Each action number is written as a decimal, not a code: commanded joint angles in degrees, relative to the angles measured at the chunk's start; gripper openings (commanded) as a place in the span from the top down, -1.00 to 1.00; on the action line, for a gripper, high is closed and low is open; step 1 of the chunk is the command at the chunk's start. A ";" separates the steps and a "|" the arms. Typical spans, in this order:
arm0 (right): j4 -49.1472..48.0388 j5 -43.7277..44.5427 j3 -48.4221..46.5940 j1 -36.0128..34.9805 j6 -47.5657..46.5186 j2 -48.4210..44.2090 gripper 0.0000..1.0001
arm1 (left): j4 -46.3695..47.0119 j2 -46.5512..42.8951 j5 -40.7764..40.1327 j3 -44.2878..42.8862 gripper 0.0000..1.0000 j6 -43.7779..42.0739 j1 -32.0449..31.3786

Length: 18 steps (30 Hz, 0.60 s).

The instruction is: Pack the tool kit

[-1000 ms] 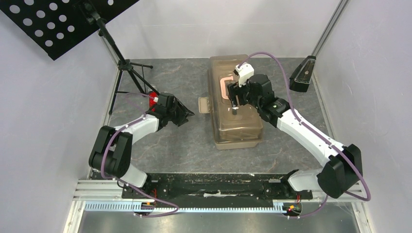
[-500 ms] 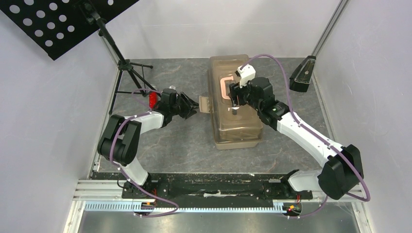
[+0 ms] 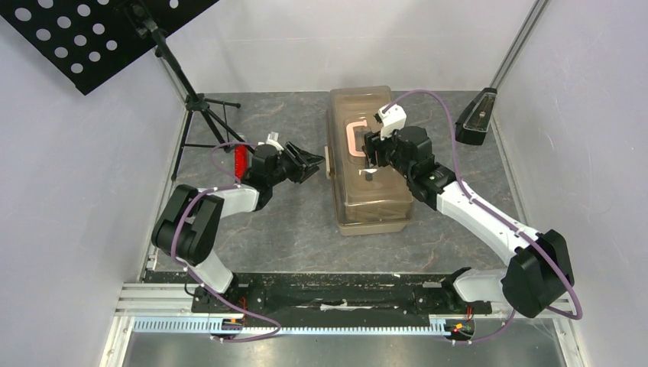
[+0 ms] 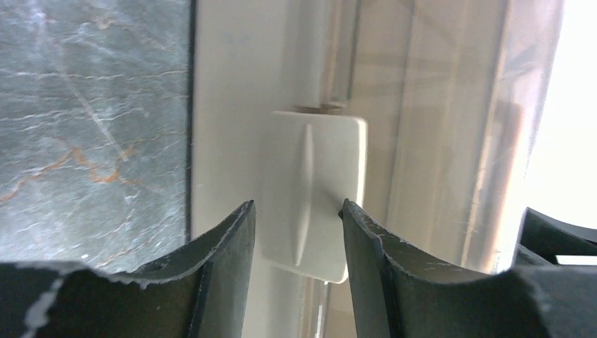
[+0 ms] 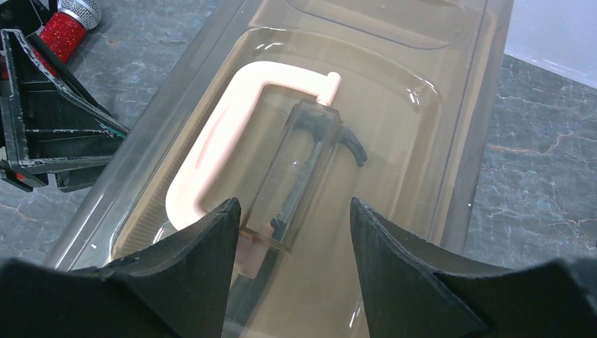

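Top external view.
A: Toolbox [image 3: 370, 191]?
B: Mid-table, toward the far side, lid down.
A: Claws?
B: Left claw [image 3: 312, 162] open astride the left-side latch [image 4: 313, 190], not clamped. Right claw [image 5: 294, 204] open, empty, over the handle [image 5: 211, 134]. Judged: packing nearly done, latching left.

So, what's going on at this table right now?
Two robot arms are working on a closed tan toolbox. The left gripper is at the box's left side, its jaws open on either side of the pale latch, apparently to fasten it. The right gripper hangs open just above the clear lid, over the pale handle, holding nothing.
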State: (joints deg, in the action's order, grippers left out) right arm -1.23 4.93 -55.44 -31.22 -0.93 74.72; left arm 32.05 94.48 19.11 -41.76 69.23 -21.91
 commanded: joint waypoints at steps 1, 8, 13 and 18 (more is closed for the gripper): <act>9.37 -1.43 3.65 -0.14 -0.65 1.09 -0.22 | 13.14 0.90 2.00 1.75 -0.12 5.47 -1.20; 8.46 -2.45 4.73 -0.15 -0.40 0.78 -0.22 | 24.12 4.09 1.07 5.28 -0.36 9.34 -1.15; 8.14 -3.24 5.12 -0.15 -0.24 0.74 -0.22 | 31.94 8.22 0.66 7.06 -0.54 12.62 -1.12; 7.92 -3.68 5.34 -0.13 -0.32 0.65 -0.22 | 41.11 13.77 1.18 7.17 -0.57 17.53 -1.14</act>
State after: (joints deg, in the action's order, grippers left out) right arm -4.32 4.08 -53.39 -30.96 -0.51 74.19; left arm 61.49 104.86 19.86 -34.83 80.82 -22.96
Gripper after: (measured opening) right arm 0.612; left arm 0.781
